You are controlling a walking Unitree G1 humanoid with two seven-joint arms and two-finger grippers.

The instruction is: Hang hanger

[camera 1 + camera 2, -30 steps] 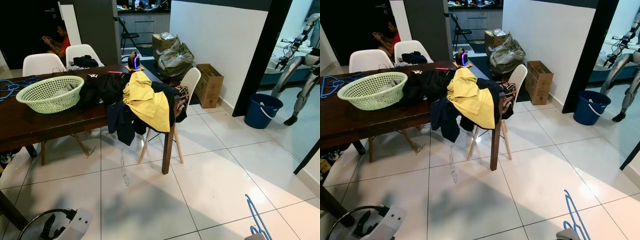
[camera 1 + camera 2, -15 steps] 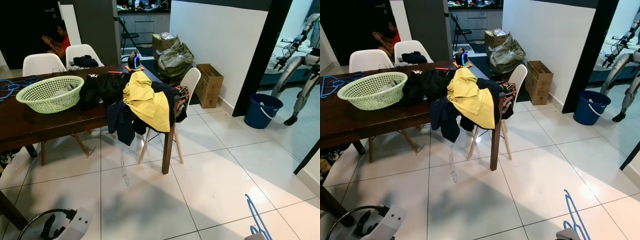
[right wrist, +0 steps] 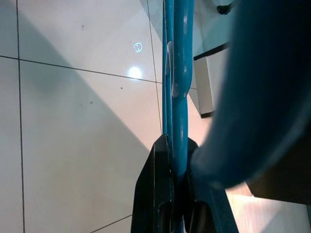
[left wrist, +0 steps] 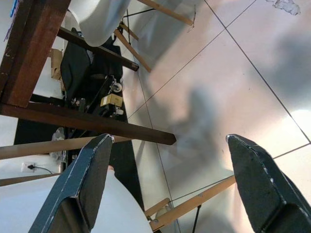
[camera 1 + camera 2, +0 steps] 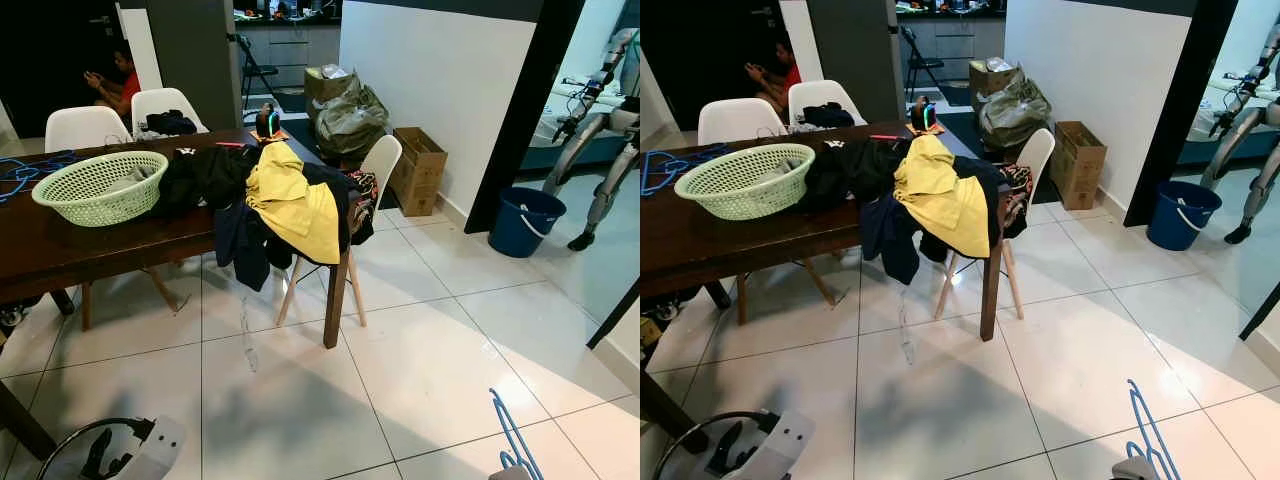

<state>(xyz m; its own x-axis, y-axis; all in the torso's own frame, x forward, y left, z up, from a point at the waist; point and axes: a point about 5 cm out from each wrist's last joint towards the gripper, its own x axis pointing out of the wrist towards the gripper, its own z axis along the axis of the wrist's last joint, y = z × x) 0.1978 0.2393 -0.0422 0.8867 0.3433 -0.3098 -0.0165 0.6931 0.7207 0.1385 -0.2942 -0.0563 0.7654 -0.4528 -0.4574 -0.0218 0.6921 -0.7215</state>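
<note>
Right claw (image 3: 176, 194) w/ thin blue hanger (image 3: 175, 73)

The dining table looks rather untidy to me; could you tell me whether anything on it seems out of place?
Yes. A heap of clothes is dumped on the dining table's corner, with a yellow garment and a dark one spilling over the edge towards the floor, partly covering the white chair behind.

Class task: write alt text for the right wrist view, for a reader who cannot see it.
The right gripper is shut on a blue hanger, which runs away from the camera above a pale tiled floor.
</note>
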